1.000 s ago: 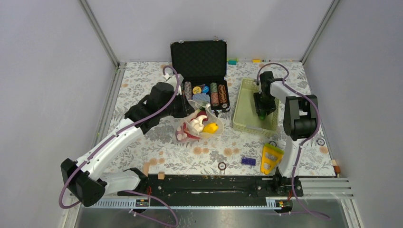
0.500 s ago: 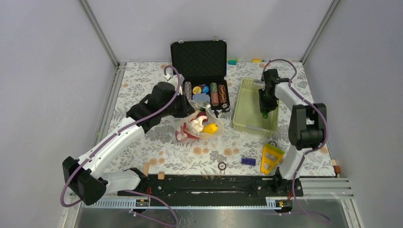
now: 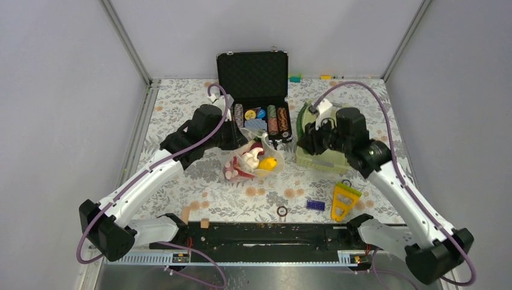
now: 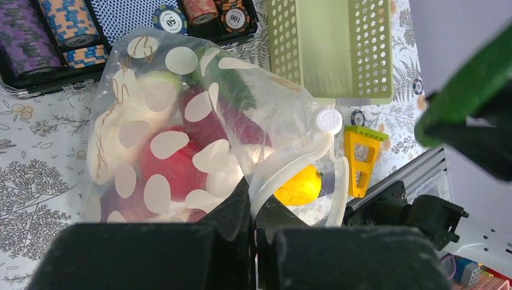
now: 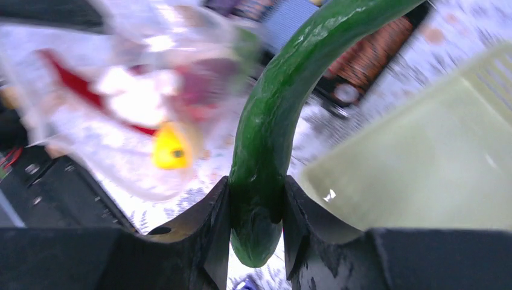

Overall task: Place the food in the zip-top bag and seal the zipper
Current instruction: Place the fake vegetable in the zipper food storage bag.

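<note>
A table (image 3: 199,193) under a floral cloth carries everything, with the left arm (image 3: 151,175) reaching in from the near left and the right arm (image 3: 398,187) from the near right. At the far side an open black case (image 3: 252,72) shows rows of striped poker chips (image 3: 275,119). Just to its right lies a pale green perforated basket (image 3: 326,160). The zip-top bag (image 4: 175,90), clear with white dots, lies on the cloth directly in front of the case and left of the basket. The left gripper (image 4: 252,205) is clamped tight on the bag's mouth edge, its two black fingers pressed together with the plastic pinched between them. From that pinch the pale zipper strip (image 4: 284,166) bows away in an arc, so the mouth looks parted. Through the plastic show a red round piece (image 4: 175,163), white pieces (image 3: 249,158) and a yellow piece (image 4: 297,186). The right gripper (image 5: 256,208) hangs over the basket's left rim, near the bag but apart from it. Its jaws are partly closed around one end of a curved green cucumber (image 5: 275,115), which arches out beyond the fingertips. Nearer the arm bases, a yellow triangular toy (image 3: 343,200) and a small purple block (image 3: 315,205) lie on the cloth.
</note>
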Controlling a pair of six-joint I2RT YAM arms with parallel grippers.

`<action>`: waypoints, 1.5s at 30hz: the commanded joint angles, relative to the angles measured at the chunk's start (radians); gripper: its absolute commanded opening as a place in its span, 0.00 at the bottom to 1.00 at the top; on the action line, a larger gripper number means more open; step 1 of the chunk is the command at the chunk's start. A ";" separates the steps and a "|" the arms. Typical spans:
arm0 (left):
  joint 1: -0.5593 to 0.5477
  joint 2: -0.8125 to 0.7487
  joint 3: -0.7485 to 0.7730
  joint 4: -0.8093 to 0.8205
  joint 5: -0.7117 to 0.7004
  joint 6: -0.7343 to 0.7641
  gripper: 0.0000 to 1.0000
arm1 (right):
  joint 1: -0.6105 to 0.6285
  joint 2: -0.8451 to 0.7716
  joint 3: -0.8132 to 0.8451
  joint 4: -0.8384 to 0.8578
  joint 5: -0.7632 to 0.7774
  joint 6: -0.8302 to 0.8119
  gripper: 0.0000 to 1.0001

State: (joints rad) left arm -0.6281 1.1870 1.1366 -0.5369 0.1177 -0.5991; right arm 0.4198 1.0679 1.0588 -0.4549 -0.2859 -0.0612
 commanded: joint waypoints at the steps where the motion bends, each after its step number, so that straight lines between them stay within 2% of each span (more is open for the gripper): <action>1: 0.005 -0.040 -0.002 0.056 0.014 -0.015 0.00 | 0.117 -0.109 -0.083 0.178 -0.206 -0.070 0.11; 4: 0.006 -0.040 -0.010 0.062 0.028 -0.019 0.00 | 0.205 -0.143 -0.118 0.272 -0.255 -0.072 0.13; 10: 0.005 -0.037 -0.013 0.073 0.072 -0.028 0.00 | 0.349 -0.065 -0.100 0.407 -0.210 -0.091 0.13; 15: 0.005 -0.035 -0.009 0.078 0.090 -0.038 0.00 | 0.404 0.041 -0.081 0.504 -0.140 -0.100 0.14; 22: 0.005 -0.038 0.001 0.078 0.086 -0.062 0.00 | 0.445 0.152 -0.104 0.543 -0.062 -0.126 0.16; 28: 0.005 -0.057 -0.005 0.075 0.032 -0.084 0.00 | 0.447 0.160 -0.145 0.464 -0.044 -0.143 0.21; 33: 0.006 -0.053 0.001 0.066 -0.006 -0.088 0.00 | 0.456 0.149 -0.176 0.286 -0.073 -0.225 0.27; 40: 0.005 -0.025 0.022 0.052 0.004 -0.092 0.00 | 0.465 0.125 -0.205 0.221 -0.035 -0.277 0.30; 45: 0.006 -0.022 0.023 0.047 0.000 -0.092 0.00 | 0.470 0.165 -0.141 0.102 -0.042 -0.284 0.27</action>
State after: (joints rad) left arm -0.6285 1.1725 1.1179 -0.5457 0.1425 -0.6823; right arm 0.8772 1.2171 0.8722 -0.2005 -0.3408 -0.3038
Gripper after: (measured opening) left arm 0.008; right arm 0.368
